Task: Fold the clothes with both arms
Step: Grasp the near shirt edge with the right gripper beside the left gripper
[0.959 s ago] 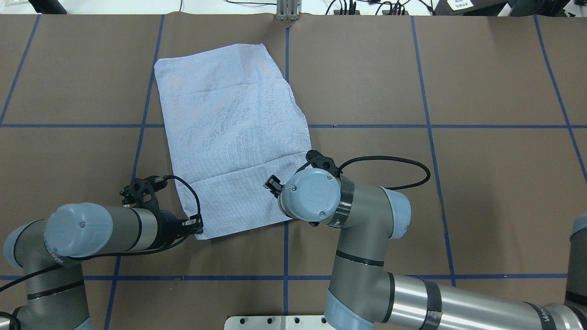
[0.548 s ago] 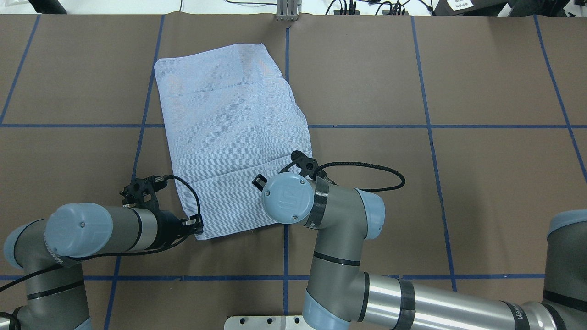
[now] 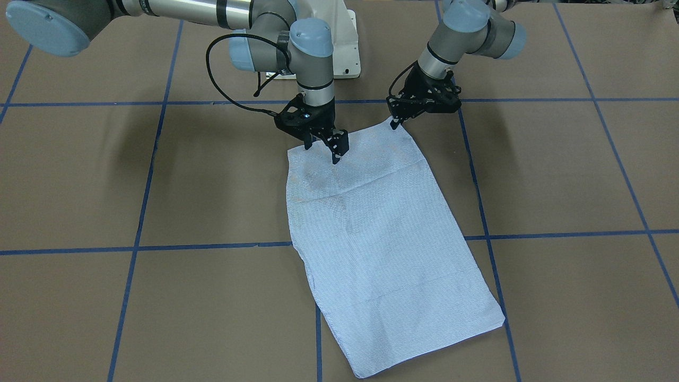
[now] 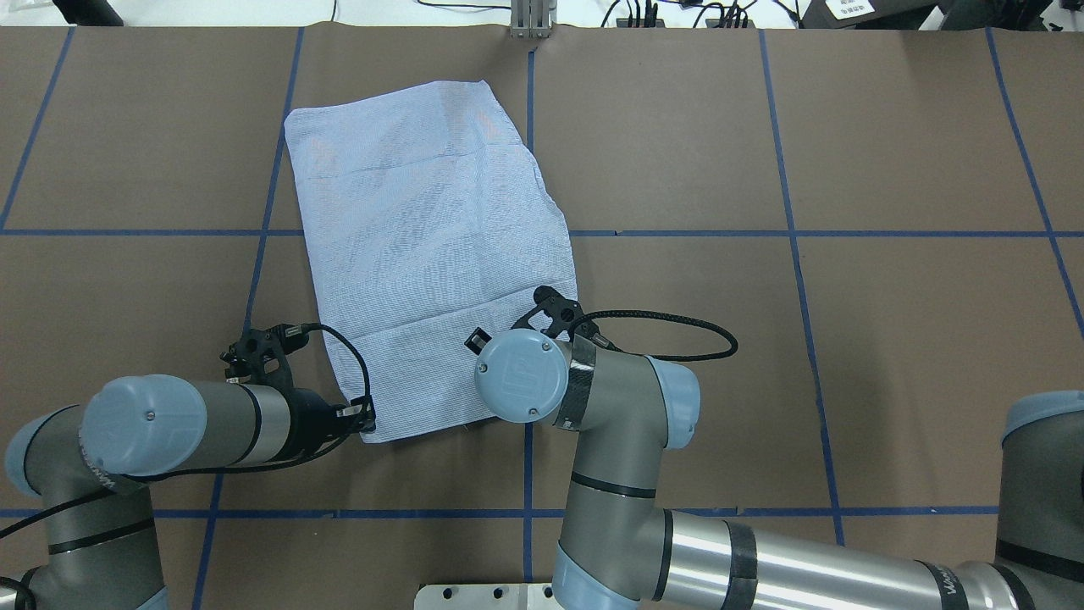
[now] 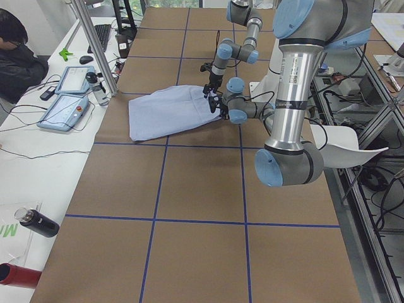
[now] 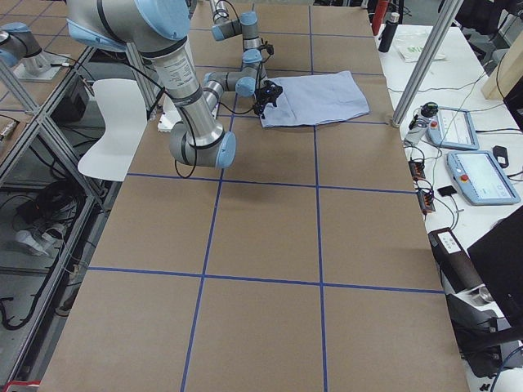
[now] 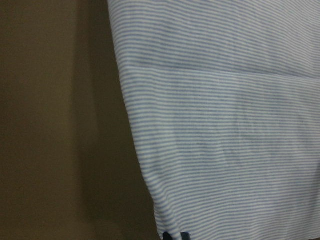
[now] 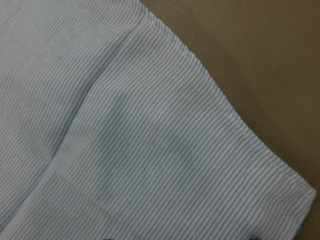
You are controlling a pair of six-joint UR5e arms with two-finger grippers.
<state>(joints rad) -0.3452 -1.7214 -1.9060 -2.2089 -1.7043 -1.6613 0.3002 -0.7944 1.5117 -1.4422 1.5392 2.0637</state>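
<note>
The light blue striped shirt lies folded into a flat rectangle on the brown table; it also shows in the front view. My left gripper sits at the shirt's near left corner, low at the table, shut on that corner. The left wrist view shows the shirt's edge running up from the fingertips. My right gripper is open, pointing down just above the shirt's near edge, close to its other near corner. The right wrist view is mostly filled by striped cloth. Collar, pocket and buttons are hidden.
Blue tape lines cross the table. The white robot base stands behind the arms. In the left side view an operator, control tablets and a bottle are at a side table along the left of the brown table.
My right arm has moved left along the shirt's near edge, bringing its gripper further over the cloth. My left arm and the shirt have not moved.
</note>
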